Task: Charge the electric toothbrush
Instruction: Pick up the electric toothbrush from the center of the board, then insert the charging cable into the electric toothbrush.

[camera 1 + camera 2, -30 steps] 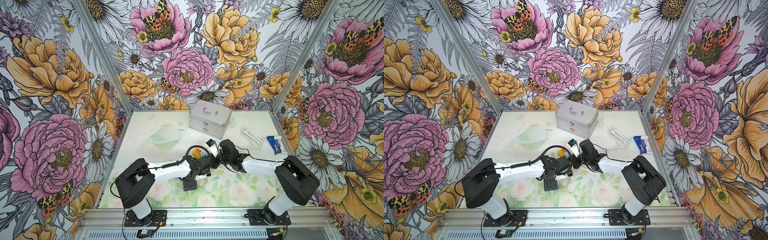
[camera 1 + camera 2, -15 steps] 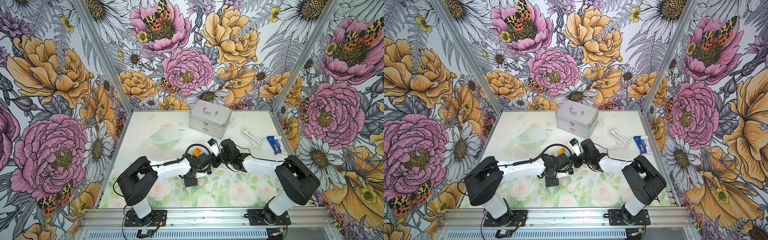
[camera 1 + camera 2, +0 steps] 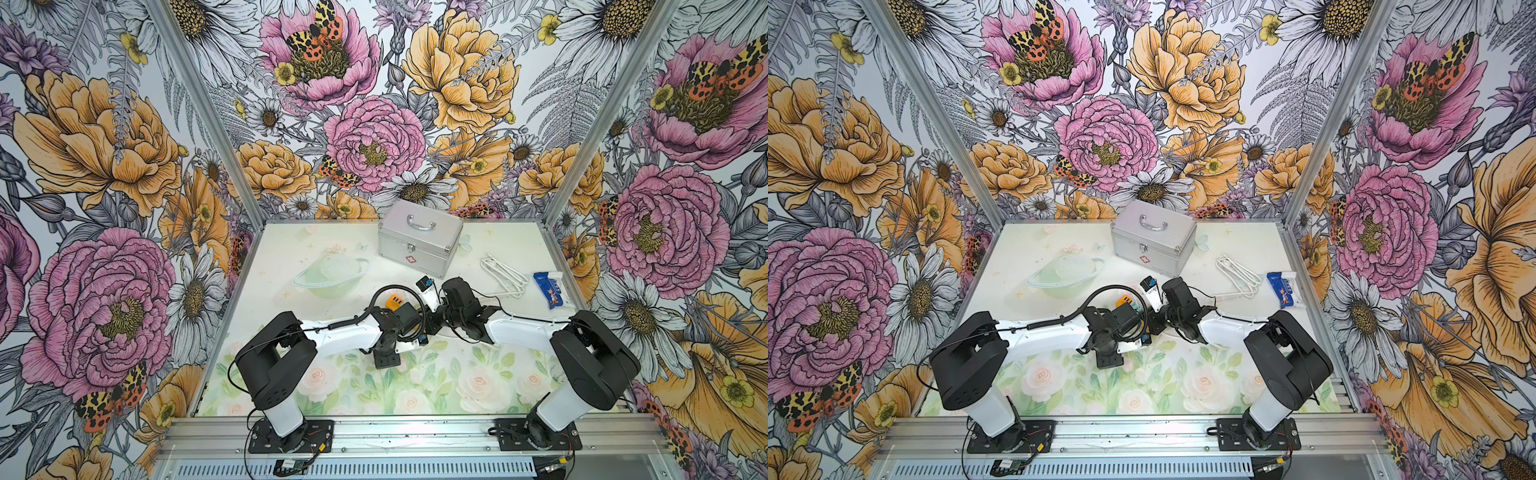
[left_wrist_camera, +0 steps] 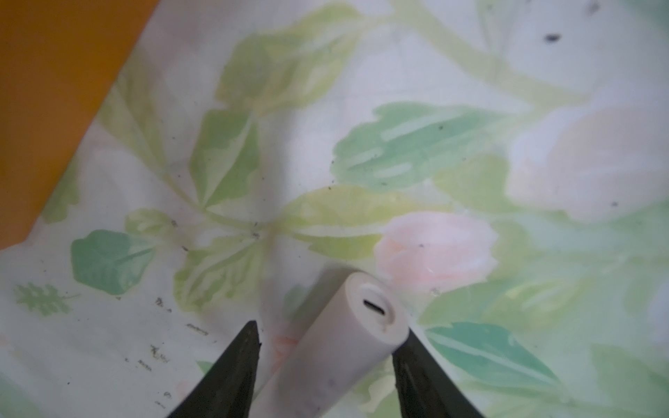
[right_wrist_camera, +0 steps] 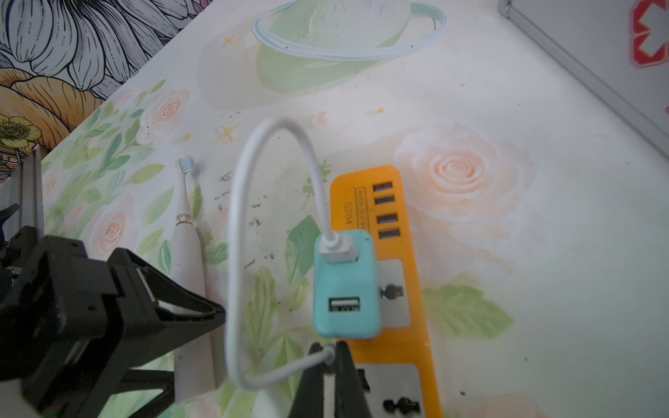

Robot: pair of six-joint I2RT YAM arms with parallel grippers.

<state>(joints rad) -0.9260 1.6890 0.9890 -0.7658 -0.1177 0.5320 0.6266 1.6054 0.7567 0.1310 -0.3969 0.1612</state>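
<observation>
The electric toothbrush (image 5: pixel 188 260) lies flat on the floral mat, a pale stick with its small brush head (image 5: pixel 186 164) pointing away. My left gripper (image 4: pixel 331 329) straddles the handle's port end (image 4: pixel 369 315). One finger touches the handle and a gap remains at the other. My right gripper (image 5: pixel 327 353) is shut on the free end of a short white cable (image 5: pixel 235 253). That cable loops up from a teal USB adapter (image 5: pixel 345 286) plugged into the orange power strip (image 5: pixel 365 173). In both top views the two wrists meet mid-table and hide the toothbrush.
A silver metal case (image 3: pixel 419 235) stands at the back. To its right lie a looped white cable (image 3: pixel 503 274) and a blue-and-white packet (image 3: pixel 548 289). The orange power strip (image 3: pixel 394 301) peeks out beside the left wrist. Floral walls enclose the table on three sides.
My left arm has shifted slightly toward the right arm, and its jaws have narrowed around the toothbrush handle. The right arm holds still with the cable end.
</observation>
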